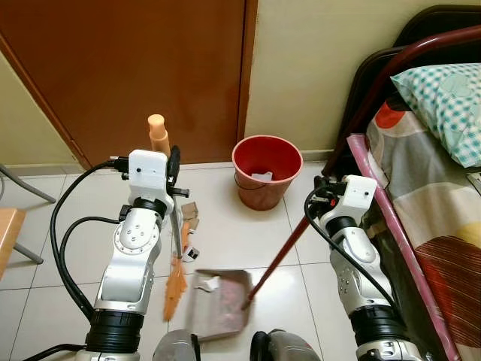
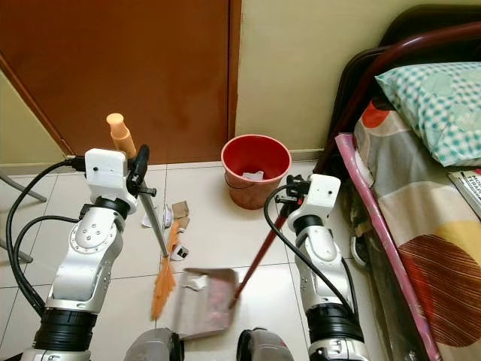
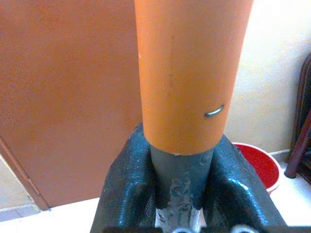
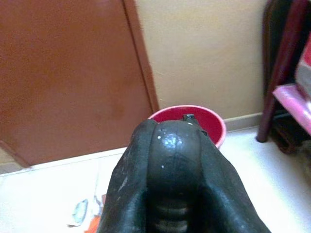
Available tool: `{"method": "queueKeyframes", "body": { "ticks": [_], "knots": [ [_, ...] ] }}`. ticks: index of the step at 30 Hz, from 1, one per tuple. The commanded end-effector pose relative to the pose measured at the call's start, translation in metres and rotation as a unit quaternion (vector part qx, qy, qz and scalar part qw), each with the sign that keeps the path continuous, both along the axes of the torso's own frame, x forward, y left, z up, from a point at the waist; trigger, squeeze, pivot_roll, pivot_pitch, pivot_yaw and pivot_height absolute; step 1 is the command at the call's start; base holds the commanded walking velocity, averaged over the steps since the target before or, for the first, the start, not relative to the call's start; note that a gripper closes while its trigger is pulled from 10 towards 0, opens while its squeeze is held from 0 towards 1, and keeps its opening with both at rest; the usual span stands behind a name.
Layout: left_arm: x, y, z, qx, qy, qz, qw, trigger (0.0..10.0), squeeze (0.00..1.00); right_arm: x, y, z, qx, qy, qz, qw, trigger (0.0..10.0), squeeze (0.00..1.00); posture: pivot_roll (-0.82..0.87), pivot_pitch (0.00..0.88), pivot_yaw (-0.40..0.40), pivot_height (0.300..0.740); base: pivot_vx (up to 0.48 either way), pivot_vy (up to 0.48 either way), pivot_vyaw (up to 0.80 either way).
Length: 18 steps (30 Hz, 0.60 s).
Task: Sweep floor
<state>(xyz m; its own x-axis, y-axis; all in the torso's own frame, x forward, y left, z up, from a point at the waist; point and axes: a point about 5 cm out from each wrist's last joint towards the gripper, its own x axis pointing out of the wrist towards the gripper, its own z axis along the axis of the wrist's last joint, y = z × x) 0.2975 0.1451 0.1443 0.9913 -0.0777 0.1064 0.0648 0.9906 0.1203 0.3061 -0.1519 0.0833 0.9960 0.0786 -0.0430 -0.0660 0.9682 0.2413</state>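
Observation:
My left gripper [image 1: 174, 171] is shut on a broom's grey shaft [image 3: 181, 170], just below its orange grip [image 1: 156, 132]. The orange bristles [image 1: 175, 289] rest on the tiles beside a grey dustpan [image 1: 224, 304]. A crumpled paper [image 1: 207, 283] lies in the pan. The pan's long red handle [image 1: 282, 252] slants up into my right gripper [image 1: 319, 188], which is shut on it. Cardboard scraps [image 1: 189, 216] and a wrapper [image 1: 189, 253] lie on the floor beyond the pan. A red bucket [image 1: 266, 171] with some paper in it stands by the wall.
A bed [image 1: 436, 195] with a patterned quilt and a dark red frame tube [image 1: 406, 64] fills the right side, close to my right arm. A brown door [image 1: 135, 68] is straight ahead. A wooden seat edge [image 1: 7, 233] and metal legs are at the left.

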Motion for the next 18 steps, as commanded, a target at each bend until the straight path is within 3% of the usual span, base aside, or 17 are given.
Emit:
{"method": "queueKeyframes", "body": {
  "ticks": [1,10,14,18],
  "knots": [
    [0.001,0.001,0.013,0.005,-0.026,0.01,1.0,10.0,0.0,0.004,-0.001,0.012,0.0,-0.024,0.001,1.0,10.0,0.0,0.03,0.049,-0.028,0.74,0.0,0.0,0.0],
    [0.008,-0.017,0.024,-0.011,-0.034,-0.012,0.999,10.0,0.0,0.009,0.009,0.014,0.002,-0.024,0.015,1.0,10.0,0.0,0.03,0.054,-0.025,0.74,0.0,0.0,0.0],
    [0.007,-0.013,0.018,-0.006,-0.03,-0.002,1.0,10.0,0.0,0.009,0.011,0.014,0.002,-0.027,0.018,0.999,10.0,0.0,0.03,0.06,-0.026,0.74,0.0,0.0,0.0],
    [0.004,0.01,0.009,0.024,-0.018,0.058,0.998,10.0,0.0,0.011,0.0,0.021,-0.005,-0.039,0.003,0.999,10.0,0.0,0.02,0.07,-0.028,0.74,0.0,0.0,0.0]
  ]
}}
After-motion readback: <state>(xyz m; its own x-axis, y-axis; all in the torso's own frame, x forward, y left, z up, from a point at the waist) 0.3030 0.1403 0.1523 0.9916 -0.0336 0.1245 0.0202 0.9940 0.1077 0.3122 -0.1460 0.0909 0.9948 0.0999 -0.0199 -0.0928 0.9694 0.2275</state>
